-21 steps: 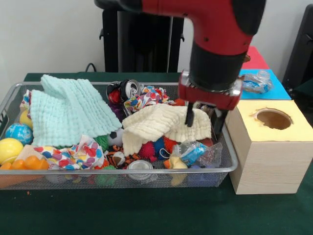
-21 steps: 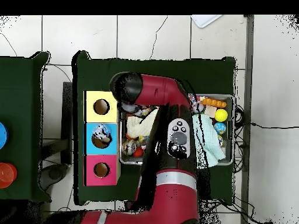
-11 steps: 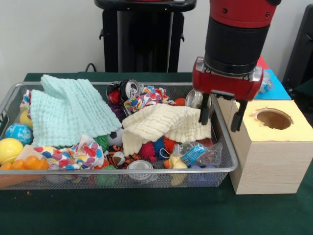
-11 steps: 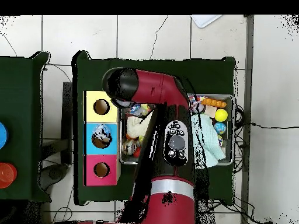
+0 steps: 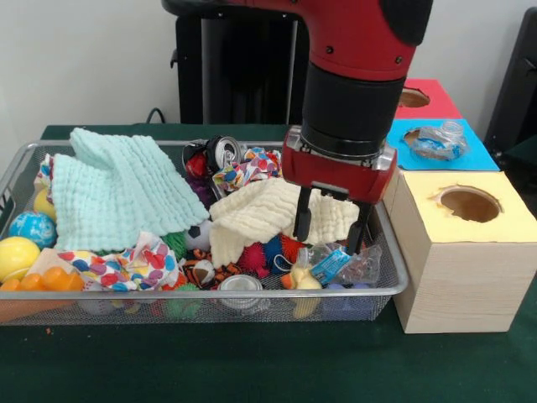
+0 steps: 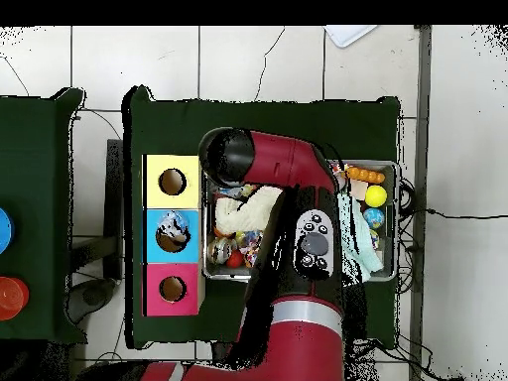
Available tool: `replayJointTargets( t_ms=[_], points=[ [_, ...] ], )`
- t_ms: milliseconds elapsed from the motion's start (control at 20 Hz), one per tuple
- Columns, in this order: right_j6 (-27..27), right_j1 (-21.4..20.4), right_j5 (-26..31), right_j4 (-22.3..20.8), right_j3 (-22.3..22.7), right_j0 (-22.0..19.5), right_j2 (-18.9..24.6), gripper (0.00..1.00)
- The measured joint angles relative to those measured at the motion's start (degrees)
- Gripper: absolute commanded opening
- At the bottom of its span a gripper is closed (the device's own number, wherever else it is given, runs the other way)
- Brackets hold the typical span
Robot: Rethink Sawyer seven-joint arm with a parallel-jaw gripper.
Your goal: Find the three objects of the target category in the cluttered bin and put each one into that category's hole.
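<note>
right now my gripper hangs open and empty, fingers spread over the crumpled plastic bottle just below, cream cloth touching behind. i risk pinching cloth too, dragging it toward the yellow box.

No readable writing is showing anywhere.
The blue label on the crumpled plastic bottle in the wire bin is carrying print too small to make out, and the can top is showing no legible marks.
</note>
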Motion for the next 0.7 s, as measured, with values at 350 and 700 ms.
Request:
replayJointTargets(
  t_ms=[350, 700],
  points=[
    [0.0, 0.08, 0.02, 0.46, 2.43, -0.06, 0.02, 1.0],
    [0.0, 1.06, -0.2, 0.34, 3.2, -1.56, 0.63, 1.0]
  ],
)
